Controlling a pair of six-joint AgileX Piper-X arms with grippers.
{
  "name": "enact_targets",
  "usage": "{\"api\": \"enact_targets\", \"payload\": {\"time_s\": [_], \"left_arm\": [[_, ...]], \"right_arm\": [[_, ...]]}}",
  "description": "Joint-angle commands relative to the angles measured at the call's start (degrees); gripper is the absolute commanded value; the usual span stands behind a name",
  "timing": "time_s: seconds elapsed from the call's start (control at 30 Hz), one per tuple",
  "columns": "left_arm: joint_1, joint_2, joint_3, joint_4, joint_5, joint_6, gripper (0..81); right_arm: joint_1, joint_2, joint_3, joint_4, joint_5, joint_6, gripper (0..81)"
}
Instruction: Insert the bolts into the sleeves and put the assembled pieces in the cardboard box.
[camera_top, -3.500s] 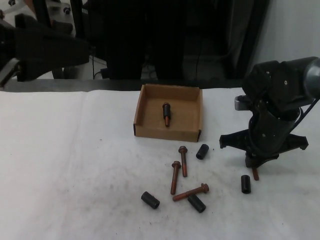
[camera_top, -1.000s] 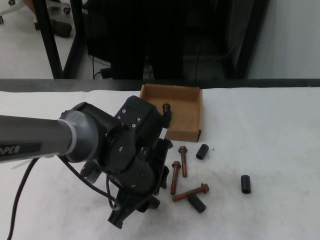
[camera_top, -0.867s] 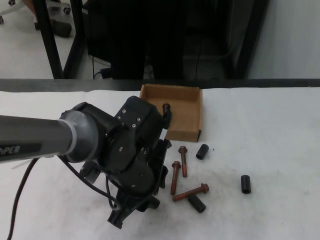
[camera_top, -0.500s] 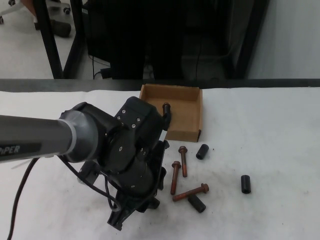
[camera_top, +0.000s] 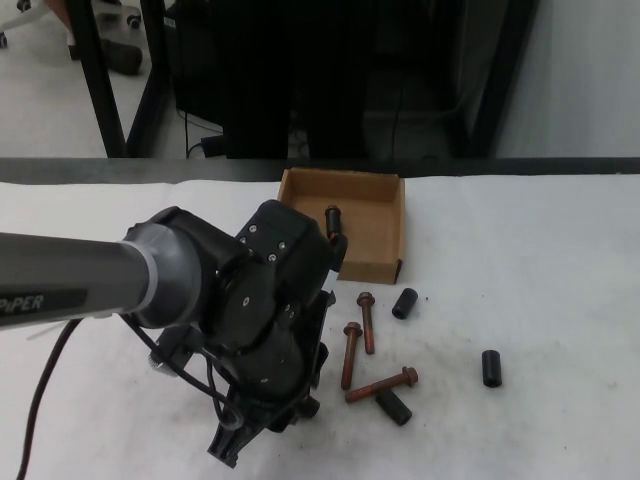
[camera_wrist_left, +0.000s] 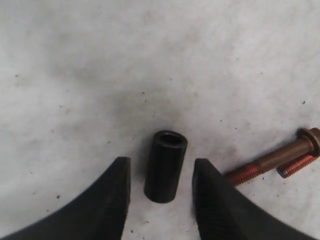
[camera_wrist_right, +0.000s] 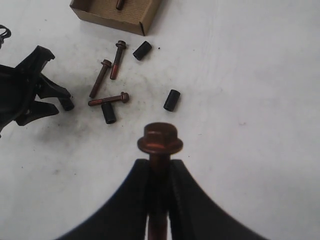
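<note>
My left gripper (camera_wrist_left: 161, 169) is open and low over the bench, its fingers either side of a black sleeve (camera_wrist_left: 166, 166) with a gap on both sides. In the high view the left arm (camera_top: 250, 320) covers that sleeve. My right gripper (camera_wrist_right: 160, 167) is shut on a copper bolt (camera_wrist_right: 160, 140), held high above the bench with its head up. The cardboard box (camera_top: 385, 255) at the back holds one assembled piece (camera_top: 333, 218). Loose on the bench lie three bolts (camera_top: 366, 320) (camera_top: 350, 352) (camera_top: 382, 384) and four sleeves (camera_top: 404, 303) (camera_top: 393, 406) (camera_top: 491, 367).
The white bench cloth (camera_top: 540, 280) is bare to the right of the parts and at the far left. A dark rail (camera_top: 450, 165) runs along the back edge behind the box. In the right wrist view the left gripper (camera_wrist_right: 50, 97) sits left of the parts cluster.
The right arm has left the high view with a bolt. The left arm has come in over the near-left sleeve and sunk slightly lower in the last half second.
</note>
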Motion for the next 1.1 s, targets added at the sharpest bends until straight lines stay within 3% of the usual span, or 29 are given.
{"api": "enact_targets", "payload": {"time_s": [0.0, 0.3, 0.5, 0.7, 1.07], "left_arm": [[-0.17, 0.15, -0.24, -0.22, -0.99, -0.45, 38.6], [-0.17, 0.15, -0.24, 0.48, -1.64, -0.45, 38.6], [-0.17, 3.55, -0.24, -1.45, 4.49, -0.45, 38.6], [-1.43, 5.09, -0.24, -6.87, 4.78, -0.58, 38.6], [-1.88, 5.07, -0.24, 0.94, 4.29, -0.93, 38.3]], "right_arm": [[0.07, -0.22, -0.08, -0.47, -0.53, -0.44, 0.0], [0.07, -0.22, -0.08, -0.47, -0.53, -0.44, 0.0], [0.07, -0.22, -0.08, -0.47, -0.53, -0.44, 0.0], [0.07, -0.22, -0.08, -0.47, -0.53, -0.44, 0.0], [0.07, -0.22, -0.08, -0.46, -0.24, -0.44, 0.0]]}}
